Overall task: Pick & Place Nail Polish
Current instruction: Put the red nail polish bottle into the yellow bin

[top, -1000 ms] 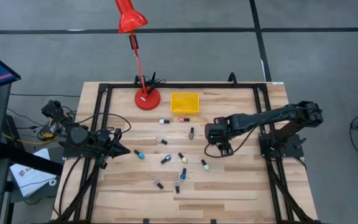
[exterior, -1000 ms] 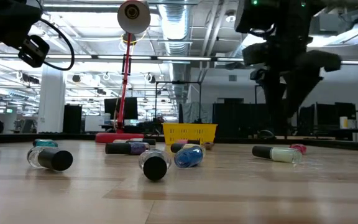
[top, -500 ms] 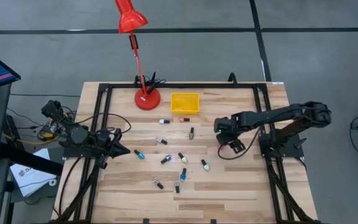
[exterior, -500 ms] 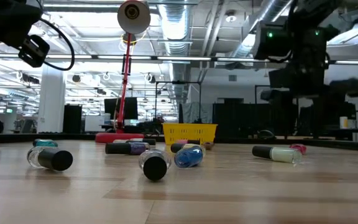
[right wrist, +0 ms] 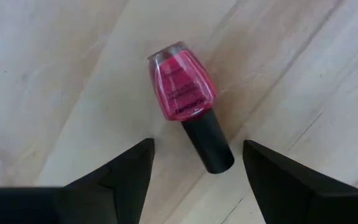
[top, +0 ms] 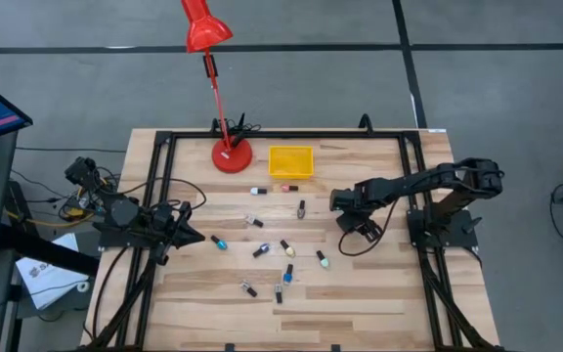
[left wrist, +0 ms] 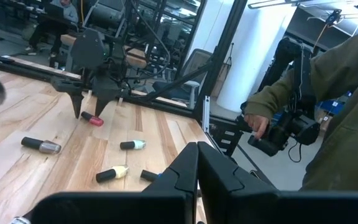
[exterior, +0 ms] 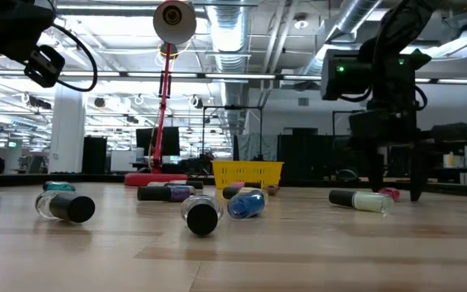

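A red lamp [top: 225, 98] stands beside a yellow bin [top: 290, 161].

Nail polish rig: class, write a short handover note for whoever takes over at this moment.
Right gripper: open, pointing down over a pink nail polish bottle lying on its side, fingers either side of its cap, not gripping.
Left gripper: shut, parked at the table's left edge.
Other nail polish bottles lie scattered mid-table.
Yellow bin: nothing visible inside.
Done: nothing placed, as far as shown.
Left: probably close on the pink bottle, then collect the rest.
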You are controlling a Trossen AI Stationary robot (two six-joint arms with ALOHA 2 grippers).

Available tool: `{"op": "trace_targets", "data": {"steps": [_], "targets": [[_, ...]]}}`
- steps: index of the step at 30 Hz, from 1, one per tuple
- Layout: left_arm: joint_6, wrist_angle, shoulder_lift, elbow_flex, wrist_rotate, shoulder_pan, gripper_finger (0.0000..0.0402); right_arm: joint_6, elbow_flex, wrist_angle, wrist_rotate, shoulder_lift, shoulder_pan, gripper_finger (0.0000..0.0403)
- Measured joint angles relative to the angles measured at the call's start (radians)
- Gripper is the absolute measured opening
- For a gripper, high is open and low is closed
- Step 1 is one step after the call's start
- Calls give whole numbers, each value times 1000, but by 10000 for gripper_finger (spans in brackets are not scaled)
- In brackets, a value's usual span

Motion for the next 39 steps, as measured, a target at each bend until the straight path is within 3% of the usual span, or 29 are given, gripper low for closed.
{"op": "trace_targets", "data": {"steps": [11,18,31,39], "targets": [[0,5,0,0,0,0,2,7,-4,25,-25,-12,-12,115],[0,9,0,0,0,0,2,61,-4,32,-25,-12,-12,69],[0,14,0,0,0,0,2,216,74,87,-118,-62,-74,56],[0,18,0,0,0,0,2,307,225,207,-155,-134,-122,56]]}}
